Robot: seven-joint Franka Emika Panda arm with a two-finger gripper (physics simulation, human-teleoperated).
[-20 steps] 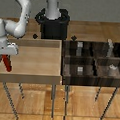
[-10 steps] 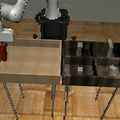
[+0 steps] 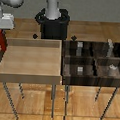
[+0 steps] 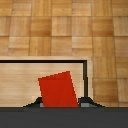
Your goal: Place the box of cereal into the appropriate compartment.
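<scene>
The box of cereal (image 3: pixel 1 44) is a thin red box hanging at the exterior view's far left, above the left end of the light-wood tray. My gripper (image 3: pixel 1 34) is shut on its upper part. In the wrist view the box of cereal (image 4: pixel 59 89) sits between my dark fingertips (image 4: pixel 86 101), above the tray's corner. The compartment (image 3: pixel 100 51) is the back section of the dark-brown bin on the exterior view's right, and a tall slim grey block (image 3: pixel 110 47) stands in it.
The large light-wood tray (image 3: pixel 30 74) lies between the box and the four-part bin (image 3: pixel 64 66). Grey objects stand in the other sections. The robot's black base (image 3: pixel 53 25) is behind the tray. Wooden floor lies below.
My gripper has lifted the red box upward and slightly toward the exterior view's left, from beside the tray's wall to above its rim.
</scene>
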